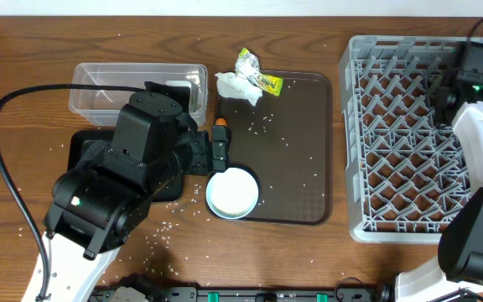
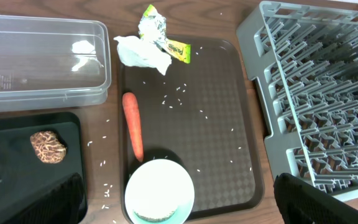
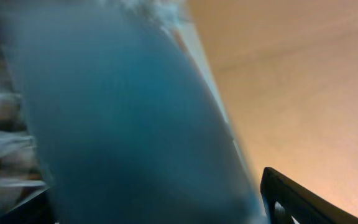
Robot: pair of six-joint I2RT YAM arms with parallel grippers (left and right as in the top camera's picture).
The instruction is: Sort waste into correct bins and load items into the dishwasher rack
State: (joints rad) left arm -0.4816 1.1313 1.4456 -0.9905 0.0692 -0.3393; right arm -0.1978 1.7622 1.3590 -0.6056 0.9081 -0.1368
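Two arms, two bins, one rack. The left gripper [image 2: 178,185] hangs over the near left corner of the brown serving tray [image 2: 210,124]. Its fingers are spread wide with nothing between them.

Below it sits one white bowl [image 2: 159,190], on that corner of the serving tray. One carrot [image 2: 133,124] lies along the serving tray's left edge, thin end pointing at the bowl and stopping just short of it. At the far left corner are one crumpled tissue [image 2: 140,53] and one yellow-green wrapper [image 2: 161,36], touching each other, with the wrapper hanging over the rim. Rice grains [image 2: 173,93] are strewn across the serving tray and the table, too many to count.

To the left, the clear tub [image 2: 42,62] stands beyond the black tray [image 2: 5,180], the two nearly touching. One brown lump [image 2: 47,147] lies in the black tray. There is nothing in the tub.

The grey rack [image 1: 409,143] stands to the right of the serving tray, just beside it. The right gripper [image 1: 476,60] is over the rack's far right corner. Its wrist camera is filled by a blurred blue surface [image 3: 123,118] pressed close, with one dark finger [image 3: 303,200] showing at the lower right. I can't tell what the blue thing is, but the fingers are not closed on it.
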